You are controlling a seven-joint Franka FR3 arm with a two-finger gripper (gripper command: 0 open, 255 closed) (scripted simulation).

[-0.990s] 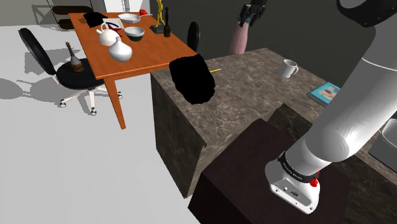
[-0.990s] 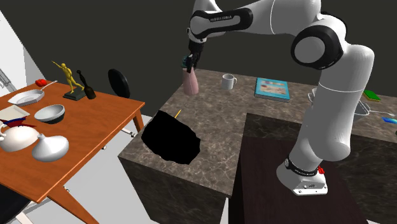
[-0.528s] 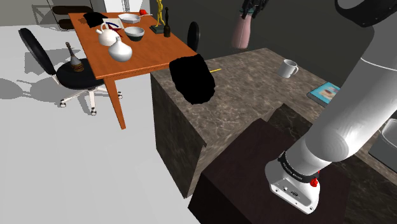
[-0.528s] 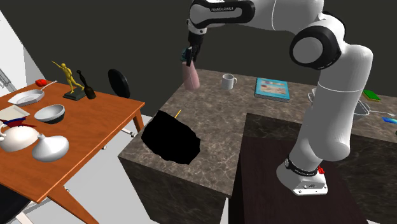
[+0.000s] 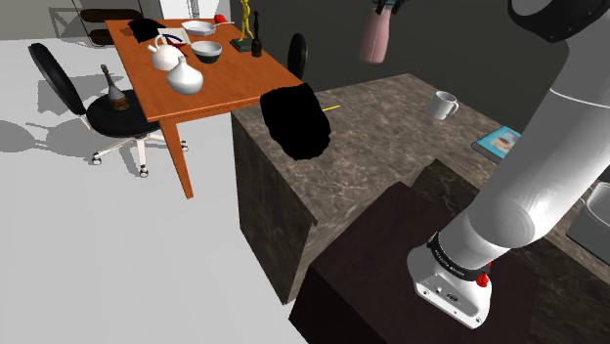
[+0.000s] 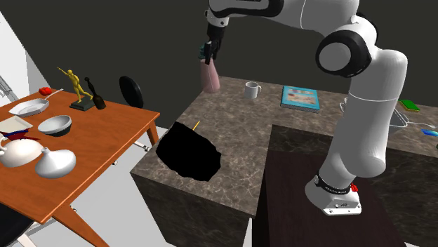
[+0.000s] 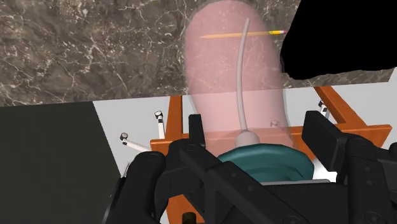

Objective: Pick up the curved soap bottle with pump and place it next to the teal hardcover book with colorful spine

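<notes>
Held the pink soap bottle (image 6: 210, 76) by its teal collar between the fingers (image 7: 327, 137) of the gripper (image 6: 208, 53), closed on it, hanging below them clear of the counter (image 6: 231, 133); had not yet set it beside the teal book (image 6: 300, 97), well apart from them.

text: none readable | teal book (image 6: 300, 97) cover: marks too small to read | arm (image 6: 365, 119): no legible label

The translucent pink curved soap bottle (image 6: 210, 76) with a teal pump collar hangs pump end up, clear of the dark marbled surface (image 6: 239, 133). The black gripper (image 6: 208, 55) clasps it at the pump. The teal hardcover book (image 6: 300, 97) lies flat on that surface, well apart from the bottle.
</notes>
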